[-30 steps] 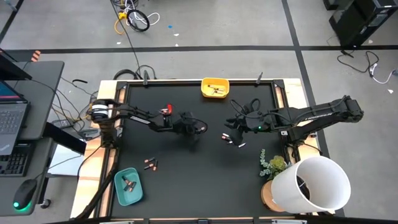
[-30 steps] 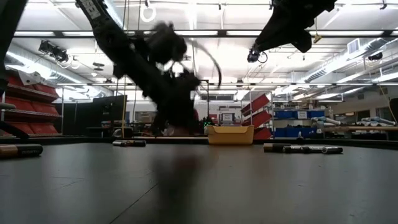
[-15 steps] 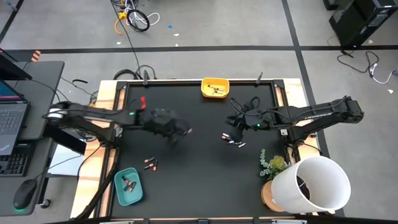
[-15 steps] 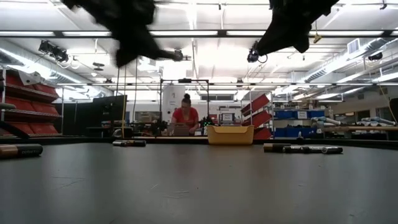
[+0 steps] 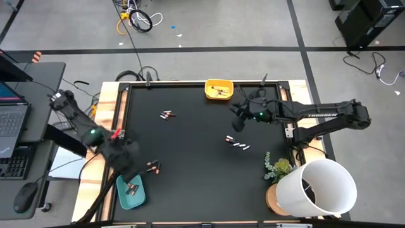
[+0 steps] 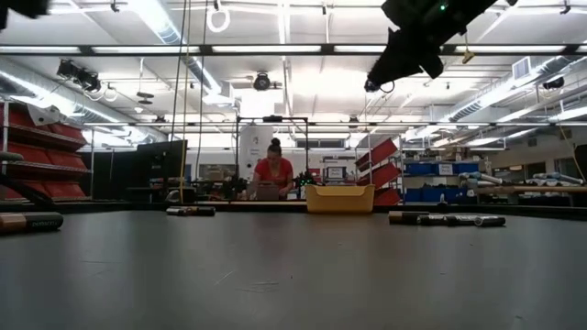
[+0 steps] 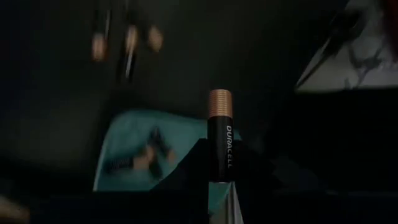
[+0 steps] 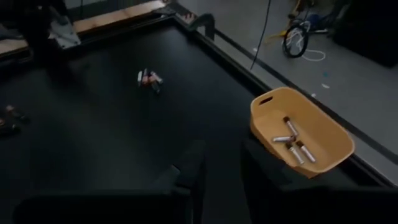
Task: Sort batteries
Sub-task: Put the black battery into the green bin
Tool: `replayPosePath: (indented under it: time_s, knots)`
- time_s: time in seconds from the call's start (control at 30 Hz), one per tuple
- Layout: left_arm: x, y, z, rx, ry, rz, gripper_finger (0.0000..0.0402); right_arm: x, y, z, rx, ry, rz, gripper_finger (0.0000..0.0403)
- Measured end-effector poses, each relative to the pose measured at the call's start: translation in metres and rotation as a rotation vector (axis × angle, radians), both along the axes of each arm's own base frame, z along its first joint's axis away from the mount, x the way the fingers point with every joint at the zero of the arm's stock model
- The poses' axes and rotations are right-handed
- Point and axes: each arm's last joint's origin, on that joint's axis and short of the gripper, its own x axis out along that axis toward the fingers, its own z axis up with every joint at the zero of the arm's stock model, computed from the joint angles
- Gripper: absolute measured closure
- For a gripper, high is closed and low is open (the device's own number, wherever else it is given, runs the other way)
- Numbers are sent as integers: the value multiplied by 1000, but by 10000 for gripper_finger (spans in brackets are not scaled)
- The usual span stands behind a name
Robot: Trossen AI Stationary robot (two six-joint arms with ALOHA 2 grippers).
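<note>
Left gripper (image 7: pixel 219 180): clamped on copper-and-black battery (image 7: pixel 219 134), above teal tray (image 5: pixel 130 188). Right gripper (image 8: pixel 219 174): fingers apart, empty, near yellow tray (image 8: pixel 301 134).

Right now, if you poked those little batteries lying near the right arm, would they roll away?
Probably. The batteries are small round cylinders lying on their sides on the smooth black table, so a sideways nudge would likely roll them; an end-on push might just slide them.
</note>
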Motion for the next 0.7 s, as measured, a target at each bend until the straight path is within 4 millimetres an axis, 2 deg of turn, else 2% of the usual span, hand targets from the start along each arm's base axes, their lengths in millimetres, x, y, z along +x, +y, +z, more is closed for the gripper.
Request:
replayPosePath:
  time_s: [0.13, 0.3, 0.5, 0.7]
  knots:
    - [-12, -19, -14, -55, 70, 0, 343, 0, -6, 1, 23, -36, -40, 316]
    - [-21, -35, -48, -100, 153, 47, 343, 0, -11, 1, 65, -57, -61, 316]
    - [-23, -35, -89, -50, 239, 187, 343, 0, -11, 1, 51, -44, -44, 316]
    - [-24, -33, -115, -21, 295, 286, 343, 0, -10, 1, 67, -46, -21, 316]
